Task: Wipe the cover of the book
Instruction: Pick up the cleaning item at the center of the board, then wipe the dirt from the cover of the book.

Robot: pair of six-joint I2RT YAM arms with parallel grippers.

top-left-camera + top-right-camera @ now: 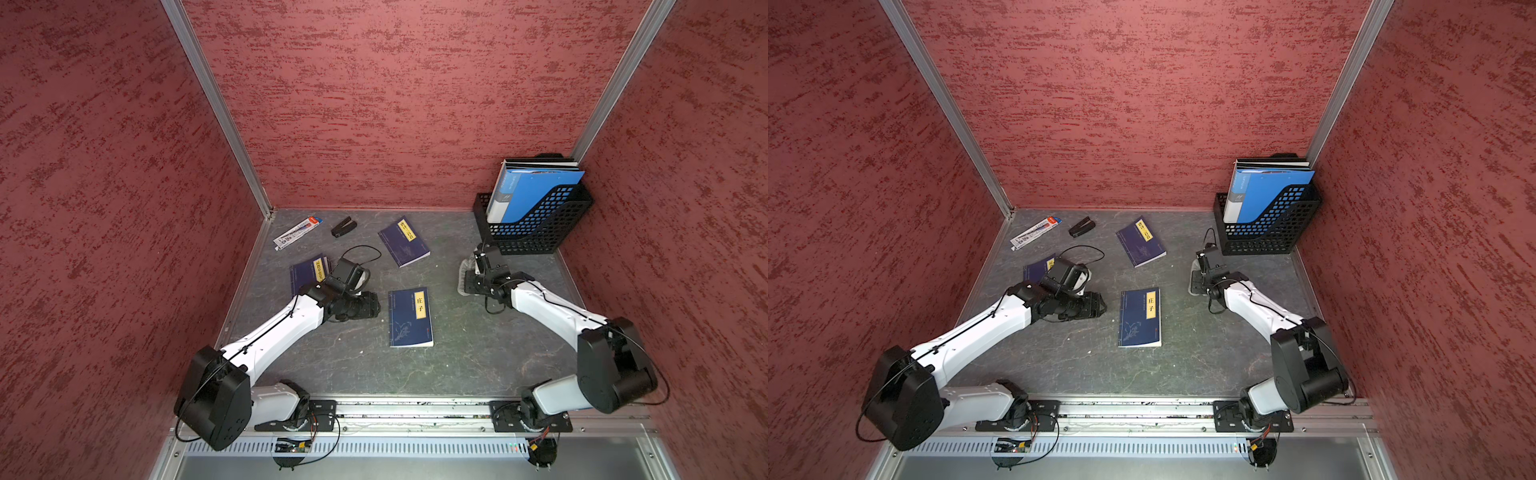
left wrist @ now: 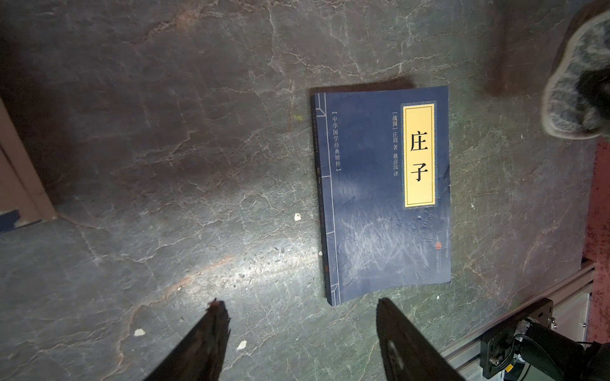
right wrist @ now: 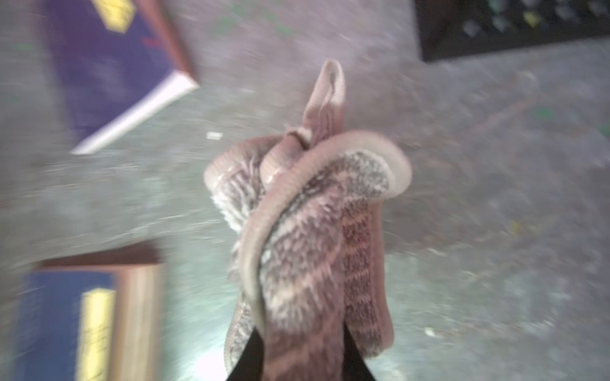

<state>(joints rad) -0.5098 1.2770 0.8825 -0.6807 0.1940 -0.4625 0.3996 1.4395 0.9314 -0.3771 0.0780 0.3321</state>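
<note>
Grey, vein-marked stone made up the table [image 1: 457,353], and the book [image 1: 410,318] lay flat near its middle, cover up, its yellow title strip toward the 3 o'clock edge. The left gripper [image 1: 368,305] hung just beside the book at its 9 o'clock, not touching it. In the left wrist view its two dark fingers [image 2: 211,333] stood wide apart with nothing between them but bare table, and the book [image 2: 384,194] lay beyond the fingertips. At the book's 2 o'clock, well apart from it, the right gripper [image 1: 478,266] pointed down at the table, with the cloth [image 1: 462,276] showing pale beside it. The right wrist view (badly blurred) showed that gripper [image 3: 302,359] closed on the cloth [image 3: 307,231], a fuzzy grey-and-white rag with a pinkish hem, bunched up and rising from between the black fingers. Whether the cloth touched the table could not be told. A second book [image 1: 404,242] lay tilted at the 12 o'clock of the first, and a third [image 1: 307,270] sat at its 10 o'clock, half hidden under the left arm. A black mesh rack [image 1: 540,232] with blue folders [image 1: 536,191] stood in the 1 o'clock corner. A pen box [image 1: 297,232] and a stapler [image 1: 343,227] lay near the 11 o'clock corner.
</note>
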